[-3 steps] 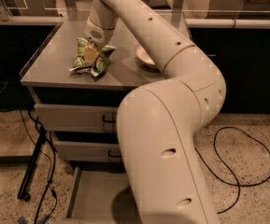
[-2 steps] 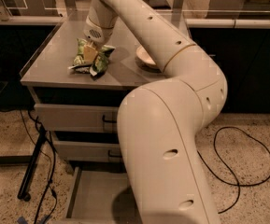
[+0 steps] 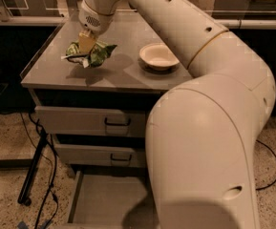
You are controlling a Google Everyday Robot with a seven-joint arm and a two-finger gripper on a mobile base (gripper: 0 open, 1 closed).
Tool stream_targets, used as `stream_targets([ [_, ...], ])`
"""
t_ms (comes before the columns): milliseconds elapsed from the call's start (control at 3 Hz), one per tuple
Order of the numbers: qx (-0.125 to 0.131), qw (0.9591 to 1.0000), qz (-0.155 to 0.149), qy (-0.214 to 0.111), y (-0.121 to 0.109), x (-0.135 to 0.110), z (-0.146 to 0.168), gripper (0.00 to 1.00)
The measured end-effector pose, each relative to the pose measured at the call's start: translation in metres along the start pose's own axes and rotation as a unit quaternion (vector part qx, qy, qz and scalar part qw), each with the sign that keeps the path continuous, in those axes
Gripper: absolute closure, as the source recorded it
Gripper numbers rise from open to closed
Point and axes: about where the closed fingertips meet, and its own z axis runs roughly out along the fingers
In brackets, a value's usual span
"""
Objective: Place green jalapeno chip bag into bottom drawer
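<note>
While the arm [image 3: 209, 142] is filling the right half of the camera view, the gripper [image 3: 88, 46] is hanging over the left part of the surface [image 3: 51, 78], pointing downward. It is closing narrowly on the top of the bag [image 3: 98, 55] and holding it. The bag is hanging crumpled from the gripper, green foil spreading to both sides, and is casting a shadow on the surface to its lower right. The bag's underside is clear of the surface.

A bowl [image 3: 159, 56] is standing on the same surface, to the right of the bag and apart from it, close to the arm.

Below the surface, two upper drawers [image 3: 80, 120] are sitting closed, each showing a dark handle [image 3: 117, 122]. The bottom drawer [image 3: 104, 199] is standing pulled out at floor level, its bare grey bottom showing, with the arm covering its right side. The bag is well above this drawer and not in it.

Dark cables [image 3: 49, 175] are trailing over the speckled floor [image 3: 4, 142] left of the cabinet.
</note>
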Motion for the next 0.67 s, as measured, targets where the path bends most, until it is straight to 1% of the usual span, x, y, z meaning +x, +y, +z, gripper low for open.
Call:
stream_targets([
  [333,0.0,1.0,0.0,0.0,0.0,0.0,0.0,1.0],
  [667,-0.003,0.9999,-0.001,0.011,0.017,0.003,-0.011,1.0],
])
